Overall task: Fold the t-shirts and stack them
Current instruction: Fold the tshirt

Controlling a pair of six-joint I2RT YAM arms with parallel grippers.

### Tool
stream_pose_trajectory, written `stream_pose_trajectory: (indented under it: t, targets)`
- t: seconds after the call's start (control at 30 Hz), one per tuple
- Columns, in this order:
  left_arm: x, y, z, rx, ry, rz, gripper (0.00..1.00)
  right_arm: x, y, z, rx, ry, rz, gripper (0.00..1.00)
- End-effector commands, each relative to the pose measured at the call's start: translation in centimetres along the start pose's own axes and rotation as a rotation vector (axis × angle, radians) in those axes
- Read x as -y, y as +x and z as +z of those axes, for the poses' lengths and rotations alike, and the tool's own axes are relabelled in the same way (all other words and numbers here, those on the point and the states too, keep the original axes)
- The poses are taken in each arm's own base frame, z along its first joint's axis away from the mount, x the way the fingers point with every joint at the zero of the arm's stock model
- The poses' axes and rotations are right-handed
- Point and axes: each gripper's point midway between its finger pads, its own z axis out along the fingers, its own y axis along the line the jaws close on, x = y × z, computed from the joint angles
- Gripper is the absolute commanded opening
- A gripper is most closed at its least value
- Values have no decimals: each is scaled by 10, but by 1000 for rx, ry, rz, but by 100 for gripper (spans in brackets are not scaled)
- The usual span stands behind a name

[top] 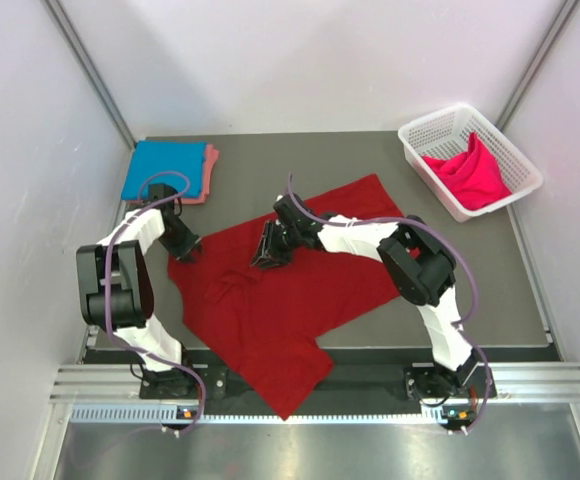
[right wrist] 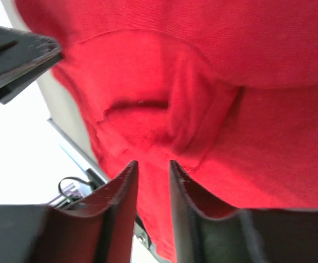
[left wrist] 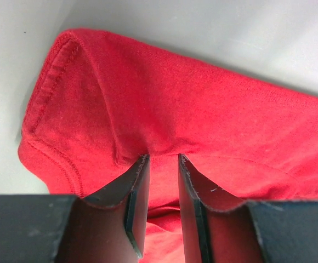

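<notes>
Dark red shirt (top: 280, 300) is laid spread on the table (top: 470, 290), one corner hanging over the near edge. Left gripper (left wrist: 163, 159) is part open over its sleeve, right gripper (right wrist: 153, 164) over a bunched fold.

Risk: the thin pinches may be lost, or the overhang dragged, when lifted.

Counted: one dark red shirt, one basket (top: 515, 150), one blue shirt (top: 165, 168), one hot pink shirt (top: 467, 170), one salmon pink shirt (top: 210, 175).

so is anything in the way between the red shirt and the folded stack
Nothing lying there: bare tabletop separates the dark red t-shirt from the blue t-shirt folded on the salmon pink t-shirt, far left. Only the left arm itself hangs over that gap.
</notes>
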Motion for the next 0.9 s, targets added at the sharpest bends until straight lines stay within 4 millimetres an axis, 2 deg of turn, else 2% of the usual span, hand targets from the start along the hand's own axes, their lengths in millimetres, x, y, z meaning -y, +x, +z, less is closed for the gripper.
stream_pose_trajectory:
  t: [0.0, 0.17, 0.3, 0.5, 0.63, 0.77, 0.87]
  targets:
    - [3, -9, 3, 23, 6, -14, 32, -7, 5, 8, -6, 32, 12, 27]
    - [3, -10, 7, 14, -7, -15, 33, -2, 10, 8, -11, 70, -4, 26]
    - [4, -12, 10, 9, -11, -14, 33, 0, 14, 10, -25, 75, -2, 31]
    - [3, -13, 12, 7, -21, -13, 33, 1, 22, 19, -58, 89, 3, 31]
    - [2, -13, 13, 5, -25, -16, 34, 9, 22, 27, -62, 112, 22, 30]
    - [-1, -12, 15, -1, -38, -13, 34, 16, 26, 31, -81, 129, 31, 25]
    - [-3, -14, 15, 6, -42, -16, 34, 16, 23, 26, -68, 137, -1, 15]
